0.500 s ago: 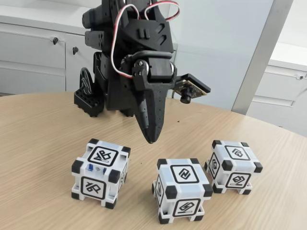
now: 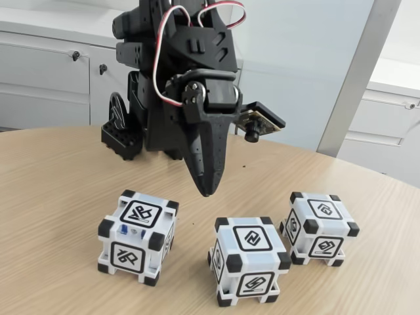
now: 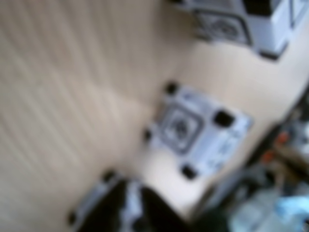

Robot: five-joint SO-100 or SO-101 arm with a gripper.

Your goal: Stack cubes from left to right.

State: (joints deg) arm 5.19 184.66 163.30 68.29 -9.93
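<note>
Not much change vs half a sec ago: the hand (image 2: 207,189) sits at nearly the same spot in the fixed view, tip pointing down over bare desk (image 2: 59,190), w/ only a slight wrist roll — the servo horn and the small cam beside it have shifted a touch. Fingers look pressed together, nothing between them.

All three cubes are where they were, each flat on the desk, none stacked: left cube (image 2: 138,236), middle cube (image 2: 249,260), right cube (image 2: 319,227). Middle and right are near each other; left is further off. The hand hangs above and between left and middle, touching neither.

Wrist view is blurry, so arm is prob. in motion; one cube (image 3: 198,137) sits mid-frame.

Meaning: task at its start. No grasp yet; the hand needs to open before descending on a cube.
</note>
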